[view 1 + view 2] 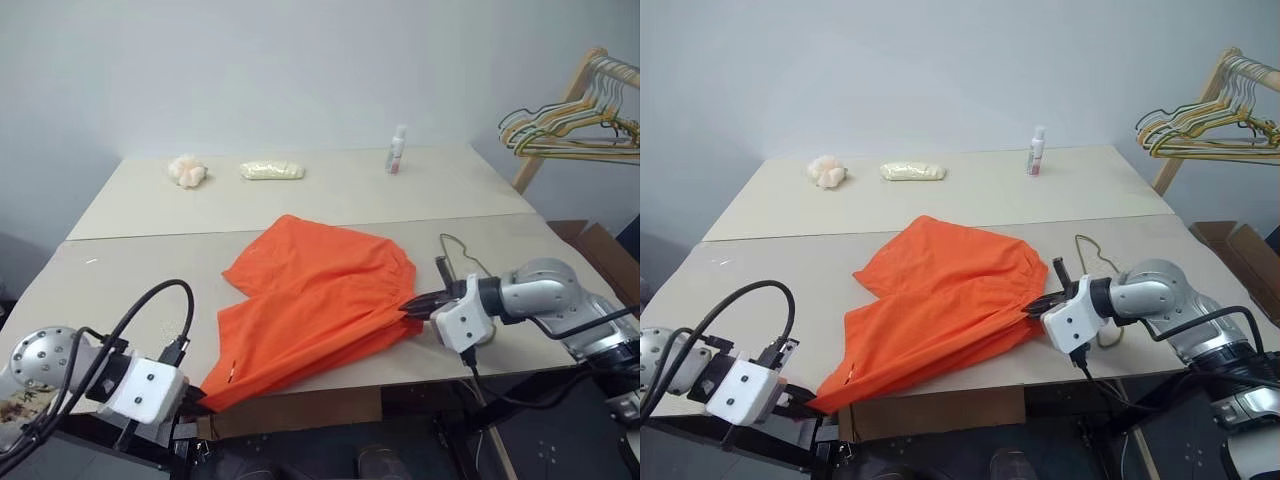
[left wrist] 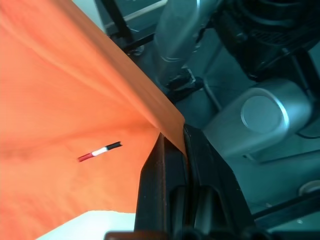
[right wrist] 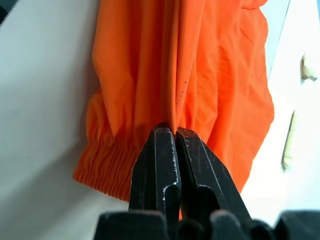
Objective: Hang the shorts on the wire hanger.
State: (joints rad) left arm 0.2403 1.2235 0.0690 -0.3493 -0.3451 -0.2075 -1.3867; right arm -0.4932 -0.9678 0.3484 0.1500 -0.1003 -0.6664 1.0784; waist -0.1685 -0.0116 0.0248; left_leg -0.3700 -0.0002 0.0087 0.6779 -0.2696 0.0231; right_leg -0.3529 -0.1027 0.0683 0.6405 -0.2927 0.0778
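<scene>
Right, here is how it stands for you.
Shorts: the shorts (image 1: 315,300) are stretched across the near half of the table (image 1: 140,265), one corner dragged off the front edge toward your left side, the gathered waistband bunched at your right.
Left gripper: your left gripper (image 1: 192,398) is clamped tight on the low orange corner; in the left wrist view the fabric edge runs straight down between the black fingers (image 2: 160,175).
Right gripper: your right gripper (image 1: 418,303) is pinched closed on the cloth just beside the elastic waistband, a fold gathered between its fingertips (image 3: 160,150).
Wire hanger: the wire hanger (image 1: 462,258) lies flat on the table behind your right wrist, its hook toward the right, mostly hidden by the arm and apart from the shorts.
Step in hand: by my reading you're spreading the shorts taut between both grips before bringing them to the hanger.
Doing it well: keep the tension even, and lift rather than drag so the hem doesn't snag the table edge.
Watch: the right pinch is thin, so a hard tug could slip it.
Bystanders: the bottle (image 1: 397,150) and the hangers on the rack (image 1: 570,125) sit well apart.
</scene>
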